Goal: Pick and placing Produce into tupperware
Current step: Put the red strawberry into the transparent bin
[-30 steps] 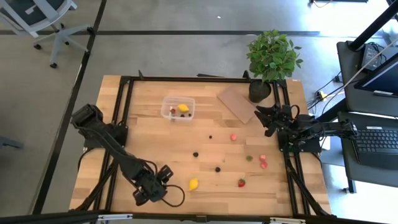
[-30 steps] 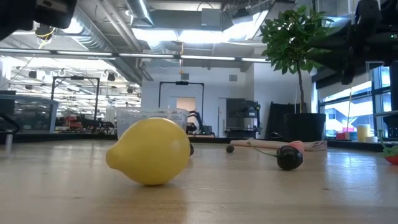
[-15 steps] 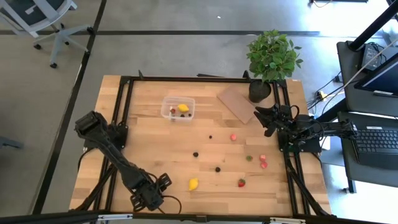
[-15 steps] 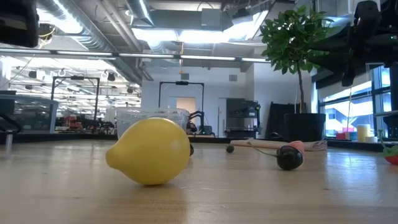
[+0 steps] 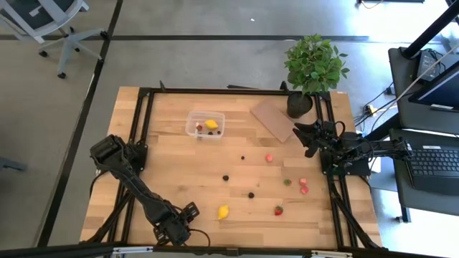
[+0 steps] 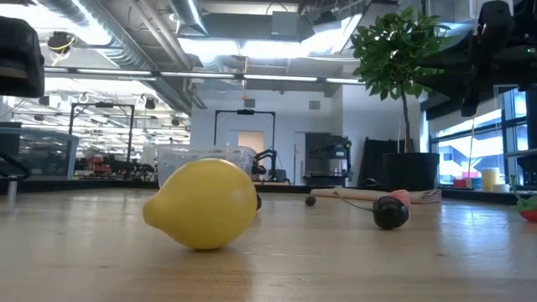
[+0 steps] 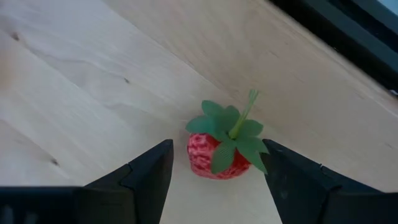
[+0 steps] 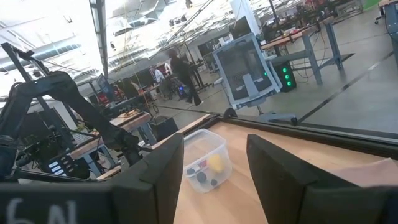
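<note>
Left end effector (image 7: 214, 171) low at the worktop's (image 5: 179, 165) near edge, straddling a strawberry (image 7: 217, 152).
Its fingers were spread, nothing grasped; the berry lay between them, hidden in the high view. The right end effector (image 5: 301, 136), parted and empty, was held near the far right corner. The tupperware (image 5: 205, 126) stood well apart.

A grey concrete floor (image 5: 215, 57) fills the upper part of the overhead frame, with an office chair (image 5: 54, 18) at upper left. At right stands a desk with a laptop (image 5: 434, 154). Ceiling lights (image 6: 252, 46) glow across the top of the low frame.
</note>
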You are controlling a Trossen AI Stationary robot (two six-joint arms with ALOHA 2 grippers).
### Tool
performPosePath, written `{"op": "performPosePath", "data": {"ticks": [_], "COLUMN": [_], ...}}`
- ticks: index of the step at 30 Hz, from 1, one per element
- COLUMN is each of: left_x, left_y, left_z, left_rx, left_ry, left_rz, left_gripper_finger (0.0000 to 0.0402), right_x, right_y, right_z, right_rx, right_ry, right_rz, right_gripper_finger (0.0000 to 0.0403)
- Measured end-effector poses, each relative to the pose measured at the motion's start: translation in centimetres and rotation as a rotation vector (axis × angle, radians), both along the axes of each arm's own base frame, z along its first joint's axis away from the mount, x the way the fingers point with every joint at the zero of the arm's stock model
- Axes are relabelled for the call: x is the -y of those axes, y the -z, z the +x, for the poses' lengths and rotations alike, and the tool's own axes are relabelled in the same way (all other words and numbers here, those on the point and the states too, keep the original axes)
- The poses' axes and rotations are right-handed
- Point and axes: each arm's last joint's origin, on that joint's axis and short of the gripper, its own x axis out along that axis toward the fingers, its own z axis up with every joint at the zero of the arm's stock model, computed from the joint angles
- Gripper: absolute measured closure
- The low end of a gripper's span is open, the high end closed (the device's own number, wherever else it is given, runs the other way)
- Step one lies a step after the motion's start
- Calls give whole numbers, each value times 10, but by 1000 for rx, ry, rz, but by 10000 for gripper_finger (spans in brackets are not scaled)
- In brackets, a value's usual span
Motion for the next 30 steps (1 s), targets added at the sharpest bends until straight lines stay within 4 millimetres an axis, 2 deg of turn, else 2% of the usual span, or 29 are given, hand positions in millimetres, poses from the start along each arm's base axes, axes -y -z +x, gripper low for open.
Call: {"op": "performPosePath", "data": {"ticks": [10,23,30], "left_x": [1,2,-6], "left_y": [0,0,-2], "left_z": [1,1,7], "left_rx": [10,-19,-47], "left_ry": [-1,5,-164], "left_rz": [-14,-47,-79], "left_gripper_finger": [177,277,284], "right_x": [0,0,0], "right_y": [0,0,0], "right_z": [0,0,0], "right_rx": [-1,-1,0], "right_ry": [0,0,-1], "right_rz": [-2,-2,0], "right_gripper_finger": [224,224,224]}}
